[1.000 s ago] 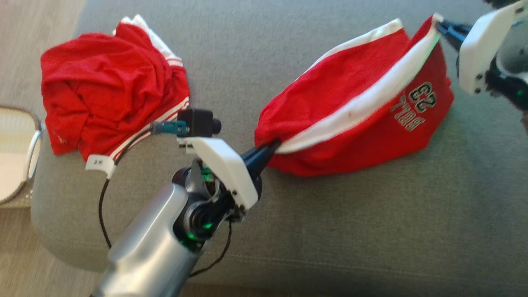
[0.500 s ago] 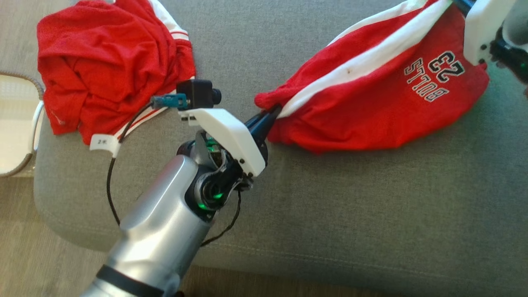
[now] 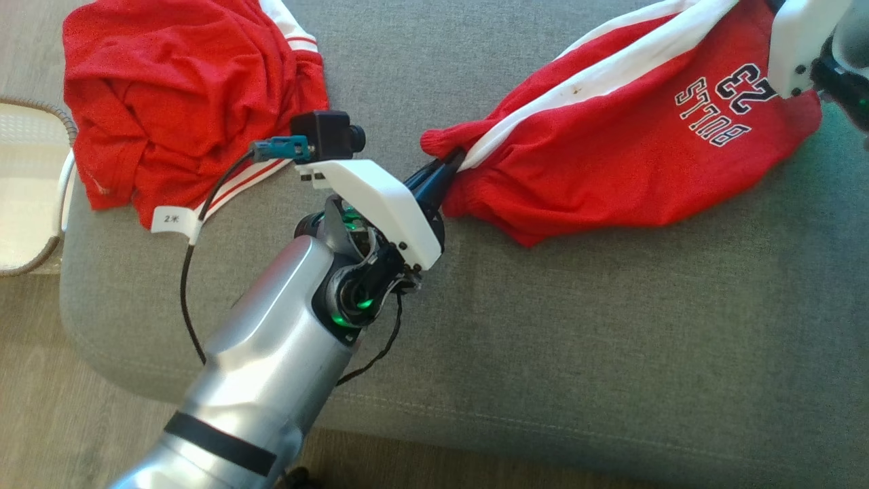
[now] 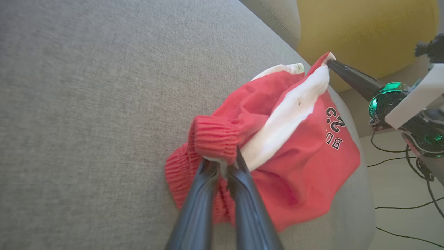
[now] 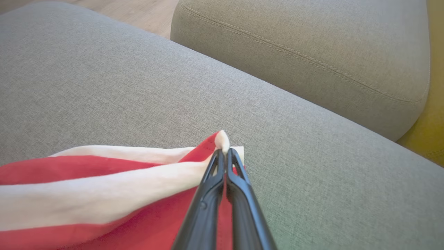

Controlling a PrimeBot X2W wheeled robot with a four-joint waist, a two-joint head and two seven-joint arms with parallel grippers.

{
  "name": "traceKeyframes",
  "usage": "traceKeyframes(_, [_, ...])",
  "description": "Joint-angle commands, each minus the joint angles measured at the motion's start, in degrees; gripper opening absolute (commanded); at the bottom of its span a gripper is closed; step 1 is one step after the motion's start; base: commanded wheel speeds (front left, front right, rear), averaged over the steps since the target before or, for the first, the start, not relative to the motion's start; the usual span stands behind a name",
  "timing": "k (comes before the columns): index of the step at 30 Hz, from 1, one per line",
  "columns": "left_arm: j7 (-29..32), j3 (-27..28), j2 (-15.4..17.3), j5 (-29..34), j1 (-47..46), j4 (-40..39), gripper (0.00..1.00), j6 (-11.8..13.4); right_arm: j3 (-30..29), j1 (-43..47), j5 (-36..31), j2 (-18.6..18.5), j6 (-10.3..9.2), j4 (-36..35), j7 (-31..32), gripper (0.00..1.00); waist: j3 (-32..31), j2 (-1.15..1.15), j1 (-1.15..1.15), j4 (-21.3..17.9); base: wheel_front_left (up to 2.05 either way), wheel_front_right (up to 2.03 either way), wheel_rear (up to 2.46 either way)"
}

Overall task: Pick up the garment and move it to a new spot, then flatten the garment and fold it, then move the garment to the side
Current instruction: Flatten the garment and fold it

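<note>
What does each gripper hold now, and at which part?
Both hold the lettered red garment: left gripper on its ribbed band, right gripper on a white-edged corner.

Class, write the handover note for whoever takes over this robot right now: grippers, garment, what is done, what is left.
Left gripper: shut on the ribbed waistband of the shorts.
Right gripper: shut on a hem corner at the white stripe.
Shorts: stretched between both grippers over the grey sofa seat; a second red garment lies crumpled to the left.
Done: picked up.
To do: lay flat, fold, move aside.
</note>
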Motion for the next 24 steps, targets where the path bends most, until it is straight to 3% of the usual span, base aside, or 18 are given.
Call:
traceKeyframes(1, [-0.90, 1.48, 0.75, -0.46, -2.29, -1.20, 0.00, -0.30, 0.51, -2.30, 0.64, 0.81, -0.03, -0.76, -1.21, 0.00, 0.06, 0.00, 0.00, 0.07, 0.00, 0.00, 0.00])
traceKeyframes(4, [-1.62, 1.13, 0.73, -1.05, -2.76, -0.61, 0.01, -0.46, 1.14, -2.77, 1.27, 0.99, -0.03, 0.29, -2.29, 0.00, 0.13, 0.00, 0.00, 0.13, 0.00, 0.00, 0.00])
traceKeyframes(5, [-1.84, 1.06, 0.72, -1.33, -2.87, -0.42, 0.27, -0.53, 1.20, -2.90, 1.65, 1.11, -0.03, 0.66, -2.57, 0.00, 0.13, 0.00, 0.00, 0.15, 0.00, 0.00, 0.00])
traceKeyframes(6, [-2.17, 1.02, 0.71, -1.50, -3.01, -0.21, 0.89, -0.45, 1.22, -3.02, 2.10, 1.24, -0.03, 1.02, -2.80, 0.00, 0.14, 0.00, 0.00, 0.15, 0.00, 0.00, 0.00])
traceKeyframes(7, [-2.55, 0.89, 0.71, -1.45, -3.21, -0.03, 1.00, -0.34, 1.37, -3.18, 2.40, 1.35, -0.03, 1.33, -3.00, 0.00, 0.18, 0.00, 0.00, 0.16, 0.00, 0.00, 0.00])
traceKeyframes(24, [-9.09, -0.33, 0.69, 0.05, -5.62, 3.53, 1.00, 1.08, 3.69, -5.41, 4.50, 1.56, -0.03, 6.31, -8.05, 0.00, 0.87, 0.00, 0.00, 1.15, 0.00, 0.00, 0.00])
